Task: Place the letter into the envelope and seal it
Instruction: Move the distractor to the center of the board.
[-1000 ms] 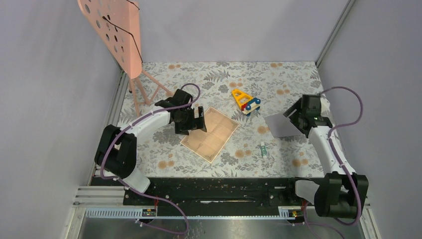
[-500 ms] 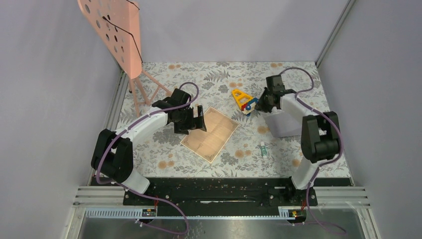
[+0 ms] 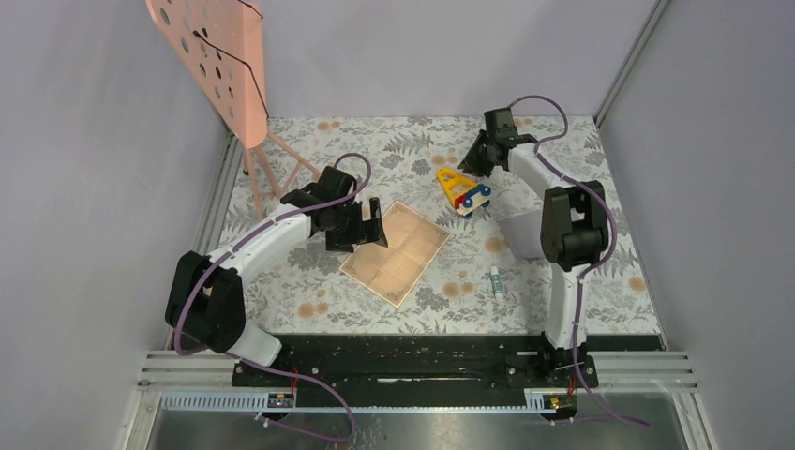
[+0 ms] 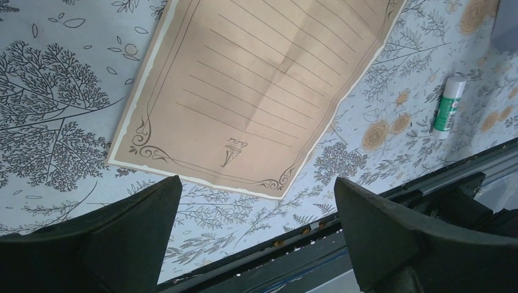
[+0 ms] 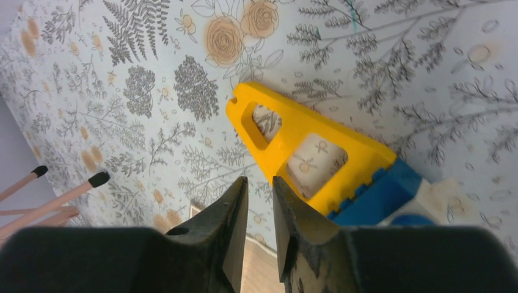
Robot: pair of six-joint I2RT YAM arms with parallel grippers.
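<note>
Lying nearest, the glue stick (image 3: 494,281) was untouched; I judged the work at its first step, lifting the letter (image 3: 396,253). Its long axis ran diagonally, foot near-left, head far-right. The left gripper (image 3: 364,228) hung over its far-left edge, jaws wide apart; next it would need a finger under that flat edge. The envelope (image 3: 517,234) lay to the right, partly hidden by the right arm (image 3: 572,225), its flap direction untellable. Farthest, the right gripper (image 5: 258,183) hovered by the yellow toy (image 5: 305,159), jaws nearly together, empty.

The black left gripper (image 4: 256,183) hangs wide open at centre-left, while the black right gripper (image 5: 259,183), fingers nearly together and empty, reaches far.
</note>
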